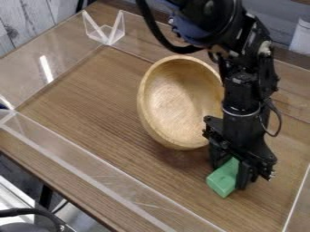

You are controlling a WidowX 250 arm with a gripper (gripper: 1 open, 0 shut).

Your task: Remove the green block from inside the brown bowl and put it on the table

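The single camera view looks down at an angle onto the table, a brown wood-grain top edged by low clear acrylic walls.

The black robot arm comes in from the top of the picture and bends down so that the gripper points straight at the tabletop, in the lower right part of the view. Its dark fingers stand at either side of the green block, with the block's upper part between them and its lower end showing below and toward the camera side of the fingertips. The fingers are spread about as wide as the block; whether they press on it or merely flank it cannot be told from this angle. The block's bottom appears to sit on the wood, on bare table surface.

The brown bowl lies just up and to the left of the fingers, its near rim close beside the gripper's body and partly hidden behind it. The bowl looks tilted, with its pale smooth inside turned toward the camera. No part of the block is within the bowl's rim; the block is outside it, just beyond the rim on the side nearest the fingers.

Well away from the fingers, at the far upper left, a small clear acrylic bracket stands at the table's back wall.
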